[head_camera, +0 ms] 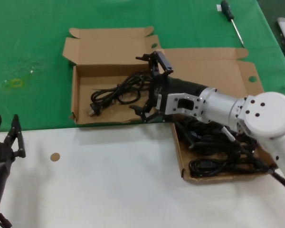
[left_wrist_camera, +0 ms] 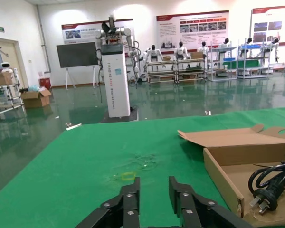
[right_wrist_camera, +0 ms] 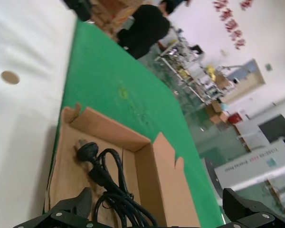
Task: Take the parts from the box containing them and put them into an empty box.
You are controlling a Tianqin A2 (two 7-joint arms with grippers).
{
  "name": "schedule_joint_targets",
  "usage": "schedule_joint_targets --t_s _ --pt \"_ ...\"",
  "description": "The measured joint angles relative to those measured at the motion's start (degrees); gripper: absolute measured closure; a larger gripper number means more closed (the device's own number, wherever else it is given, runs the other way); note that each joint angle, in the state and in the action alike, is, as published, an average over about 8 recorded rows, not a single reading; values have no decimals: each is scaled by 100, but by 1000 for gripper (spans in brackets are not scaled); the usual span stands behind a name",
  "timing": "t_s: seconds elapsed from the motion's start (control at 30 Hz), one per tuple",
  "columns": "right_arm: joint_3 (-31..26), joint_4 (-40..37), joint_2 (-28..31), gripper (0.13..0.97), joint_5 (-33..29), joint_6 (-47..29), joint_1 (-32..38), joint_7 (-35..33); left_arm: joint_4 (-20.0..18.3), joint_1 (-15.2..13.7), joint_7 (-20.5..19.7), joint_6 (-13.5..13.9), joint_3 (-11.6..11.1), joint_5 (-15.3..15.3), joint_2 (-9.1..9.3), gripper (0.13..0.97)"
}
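The right claw (head_camera: pixel 151 85) hangs wide open and empty over a cord (head_camera: pixel 115 94) lying in the left box (head_camera: pixel 78 90), apparently just delivered, and must next swing right to the cord-filled box (head_camera: pixel 180 159) while the left claw (head_camera: pixel 7 135) idles, narrowly parted, at the bench's (head_camera: pixel 109 185) near-left edge.

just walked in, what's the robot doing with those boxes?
It is moving power cords between two boxes. The right gripper hangs open over the left box, where one cord already lies. More cords wait in the right box. The left gripper is parked over the white table.
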Motion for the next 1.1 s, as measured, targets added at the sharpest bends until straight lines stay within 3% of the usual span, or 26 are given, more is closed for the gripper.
schedule_joint_targets --t_s 0.17,0.47,0.73,0.87,1.1 --pt "178 199 -14 129 134 242 -313 240 0 0 0 0 0 0 0 843" --pt "501 562 -40 129 381 685 -885 677 0 0 0 0 0 0 0 686" --pt "788 884 -63 129 598 1076 -1391 1066 0 0 0 0 0 -1 0 464" --pt "933 1046 -75 129 708 1273 -1647 1261 0 0 0 0 0 -1 0 464" --pt "1187 1331 -95 129 899 1617 -2096 1602 0 0 0 0 0 -1 0 304"
